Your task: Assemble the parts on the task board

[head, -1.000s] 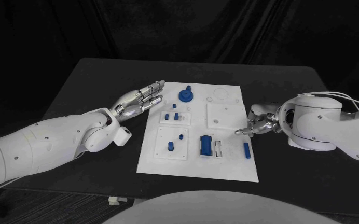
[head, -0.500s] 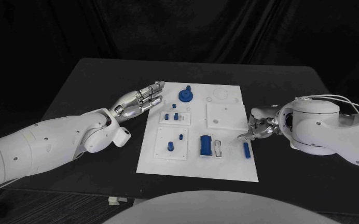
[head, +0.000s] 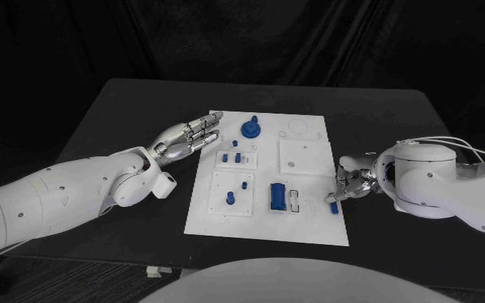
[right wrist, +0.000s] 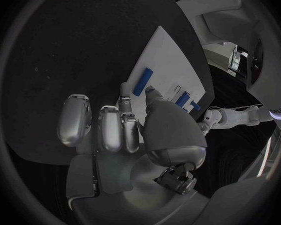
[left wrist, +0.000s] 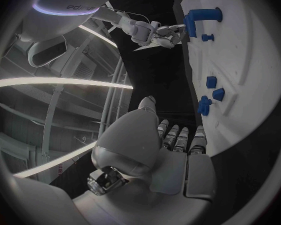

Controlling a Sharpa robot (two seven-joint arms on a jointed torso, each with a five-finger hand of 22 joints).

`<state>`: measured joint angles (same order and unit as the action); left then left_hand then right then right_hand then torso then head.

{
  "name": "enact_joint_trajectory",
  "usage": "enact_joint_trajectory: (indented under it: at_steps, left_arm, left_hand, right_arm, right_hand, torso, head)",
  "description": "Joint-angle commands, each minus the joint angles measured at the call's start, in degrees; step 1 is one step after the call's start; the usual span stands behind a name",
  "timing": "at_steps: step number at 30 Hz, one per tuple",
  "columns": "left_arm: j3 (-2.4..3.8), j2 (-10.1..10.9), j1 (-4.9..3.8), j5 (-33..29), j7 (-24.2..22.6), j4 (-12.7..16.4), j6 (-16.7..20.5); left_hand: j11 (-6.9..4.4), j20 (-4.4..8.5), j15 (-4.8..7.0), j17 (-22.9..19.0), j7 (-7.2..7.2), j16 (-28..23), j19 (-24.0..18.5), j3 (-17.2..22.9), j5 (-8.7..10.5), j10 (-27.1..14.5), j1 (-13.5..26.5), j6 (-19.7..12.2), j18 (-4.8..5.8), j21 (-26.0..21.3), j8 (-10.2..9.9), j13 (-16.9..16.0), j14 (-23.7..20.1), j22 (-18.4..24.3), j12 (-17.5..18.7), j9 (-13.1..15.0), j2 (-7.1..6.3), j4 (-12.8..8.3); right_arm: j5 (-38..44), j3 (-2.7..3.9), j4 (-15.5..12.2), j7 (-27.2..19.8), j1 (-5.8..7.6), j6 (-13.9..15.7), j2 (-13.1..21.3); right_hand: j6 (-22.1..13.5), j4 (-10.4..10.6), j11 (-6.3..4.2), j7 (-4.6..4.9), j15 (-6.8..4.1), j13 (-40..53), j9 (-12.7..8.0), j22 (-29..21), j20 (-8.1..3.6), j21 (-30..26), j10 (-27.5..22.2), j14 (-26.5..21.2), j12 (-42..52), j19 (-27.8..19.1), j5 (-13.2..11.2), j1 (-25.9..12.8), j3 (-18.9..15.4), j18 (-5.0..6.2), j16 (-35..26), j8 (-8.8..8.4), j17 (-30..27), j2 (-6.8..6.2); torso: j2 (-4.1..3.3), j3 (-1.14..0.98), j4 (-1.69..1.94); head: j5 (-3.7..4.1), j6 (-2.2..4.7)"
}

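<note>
Since a second ago we see the right hand has slid down along the right edge of the task board, from beside the square plate toward the blue bar; the left hand and every part have stayed as they were.

Going from largest to smallest: the black surface carries the task board in its middle. The left arm lies along the board's left side, and its hand hovers just off the board's upper-left edge with fingers straight and close together, holding nothing; we judge it is parked there to keep clear. The right arm comes in at the board's right side, and its hand sits just beside the board's right edge, fingers loosely curled and a fingertip reaching down toward the bar; it grips nothing that we can see.

On the board, the blue block stands in the lower middle, near the bottom edge. The blue knob sits near the top edge. The blue bar lies flat at the board's right edge, lengthwise along it, right under the right hand's fingertips; we cannot tell whether they touch it. Small blue pegs stand in the plates left of the board's centre.

We judge the step in hand is reaching for the bar, which lies loose and so is probably the next part to seat.
</note>
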<state>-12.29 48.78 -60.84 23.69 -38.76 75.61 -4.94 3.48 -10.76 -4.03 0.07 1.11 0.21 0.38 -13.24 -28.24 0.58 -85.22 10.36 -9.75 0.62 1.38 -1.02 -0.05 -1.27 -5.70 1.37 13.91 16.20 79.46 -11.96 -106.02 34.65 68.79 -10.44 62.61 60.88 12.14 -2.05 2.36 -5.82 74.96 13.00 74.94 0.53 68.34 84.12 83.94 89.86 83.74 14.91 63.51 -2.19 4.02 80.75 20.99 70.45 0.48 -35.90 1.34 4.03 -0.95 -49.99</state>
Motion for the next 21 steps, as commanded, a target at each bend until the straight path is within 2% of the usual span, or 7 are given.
enact_joint_trajectory:
  at_steps: [1, 7, 11, 13, 14, 17, 21]
  left_arm:
    - [0.06, -0.03, 0.09, 0.03, -10.91, 0.07, -1.04]
    - [0.06, -0.06, 0.10, 0.03, -10.58, 0.04, -1.45]
    - [0.06, -0.14, 0.10, 0.03, -10.27, -0.01, -1.85]
    - [0.06, -0.16, 0.10, 0.03, -10.15, -0.01, -2.02]
    - [0.06, -0.17, 0.10, 0.03, -10.07, -0.01, -2.10]
    - [0.06, -0.18, 0.11, 0.03, -9.91, -0.03, -2.25]
    - [0.06, -0.19, 0.11, 0.03, -9.72, -0.04, -2.43]
  left_hand:
    - [0.43, -0.43, -0.54, -0.07, -0.50, -0.21, -0.09, 0.30, -0.29, -0.14, -0.73, 0.16, -0.51, -0.29, 0.07, -0.02, 0.05, 0.01, -0.40, 0.08, -0.09, -0.07]
    - [0.83, -0.89, -0.96, -0.07, -0.98, -0.21, -0.06, 0.57, -0.40, -0.09, -1.11, 0.33, -0.51, -0.27, 0.09, -0.05, 0.05, -0.05, -0.57, 0.10, -0.09, -0.12]
    - [1.13, -1.23, -1.21, -0.07, -1.47, -0.21, -0.02, 0.76, -0.42, -0.04, -1.30, 0.67, -0.52, -0.24, 0.14, -0.08, 0.05, -0.14, -0.78, 0.15, -0.05, -0.09]
    - [1.20, -1.39, -1.31, -0.07, -1.97, -0.21, -0.01, 0.87, -0.43, -0.01, -1.38, 1.03, -0.54, -0.23, 0.20, -0.09, 0.05, -0.15, -0.85, 0.19, -0.04, -0.06]
    - [1.20, -1.39, -1.31, -0.07, -1.97, -0.21, -0.01, 0.87, -0.43, -0.01, -1.38, 1.03, -0.54, -0.23, 0.20, -0.09, 0.05, -0.15, -0.85, 0.19, -0.04, -0.06]
    - [1.36, -1.57, -1.44, -0.07, -2.29, -0.21, 0.01, 0.99, -0.44, 0.04, -1.47, 1.18, -0.55, -0.21, 0.22, -0.11, 0.05, -0.22, -1.01, 0.21, 0.01, -0.06]
    - [1.54, -1.66, -1.51, -0.07, -2.36, -0.21, 0.02, 1.06, -0.47, 0.06, -1.52, 1.20, -0.56, -0.20, 0.22, -0.12, 0.05, -0.23, -1.07, 0.21, 0.04, -0.06]
  right_arm:
    - [-1.79, 0.00, -0.04, 0.99, -0.67, -0.19, -0.03]
    - [-3.46, 0.00, 0.19, 0.84, -1.64, 1.89, -0.44]
    - [-3.93, 0.00, 0.49, 0.68, -2.29, 3.40, -0.92]
    - [-4.01, 0.00, 0.59, 0.62, -2.46, 3.84, -1.09]
    - [-4.05, 0.00, 0.64, 0.59, -2.54, 4.08, -1.18]
    - [-4.11, 0.00, 0.72, 0.54, -2.68, 4.53, -1.31]
    - [-4.16, 0.01, 0.82, 0.48, -2.77, 5.24, -1.34]
  right_hand:
    - [0.30, -1.12, 0.47, 0.29, 0.54, 15.04, -0.08, 9.10, 0.43, -0.29, 5.88, 2.80, 0.14, 0.00, 1.91, 1.43, 0.35, 0.43, -0.40, -1.09, -0.10, 0.08]
    - [0.45, -4.57, 0.43, 0.25, 0.51, 15.04, 0.09, 9.09, 0.46, -0.47, 5.88, 2.83, 0.14, 0.02, 6.13, 6.12, 2.56, 0.47, -0.33, -2.91, 0.01, 0.43]
    - [0.48, -6.08, 0.49, 0.31, 0.56, 15.04, 0.33, 9.05, 0.49, -0.64, 5.88, 2.80, 0.14, -0.01, 8.49, 7.77, 3.64, 0.49, -0.40, -3.66, -0.12, 0.35]
    - [0.53, -8.17, 0.47, 0.30, 0.53, 15.04, 0.71, 9.04, 0.46, -0.75, 5.88, 2.80, 0.14, -0.03, 11.53, 10.02, 5.07, 0.51, -0.39, -4.00, -0.10, 0.03]
    - [0.50, -8.72, 0.44, 0.28, 0.52, 15.04, 0.81, 9.02, 0.46, -0.82, 5.88, 2.79, 0.14, -0.05, 12.02, 10.59, 5.54, 0.52, -0.41, -4.07, -0.14, 0.02]
    - [0.01, -11.41, 0.76, 0.67, 0.74, 15.04, 1.58, 9.03, 0.58, -0.91, 5.88, 2.76, 0.14, -0.06, 11.17, 12.00, 9.44, 0.50, -0.45, -4.33, -0.20, -0.21]
    - [-0.28, -14.38, 1.05, 1.07, 0.98, 15.04, 3.03, 9.02, 0.80, -1.03, 5.88, 2.74, 0.14, -0.08, 14.29, 10.63, 15.07, 0.53, -0.46, -4.06, -0.25, -1.21]
  torso:
    - [0.00, 0.00, 0.00]
    - [0.01, 0.00, 0.00]
    - [0.01, 0.00, 0.00]
    - [0.01, 0.00, 0.00]
    - [0.01, 0.00, -0.01]
    - [0.00, 0.01, 0.01]
    - [-0.01, 0.01, 0.00]
  head:
    - [-0.07, -0.01]
    - [0.03, -0.01]
    - [-0.06, -0.01]
    - [-0.12, -0.01]
    - [-0.13, -0.01]
    - [-0.10, -0.01]
    - [-0.20, -0.01]
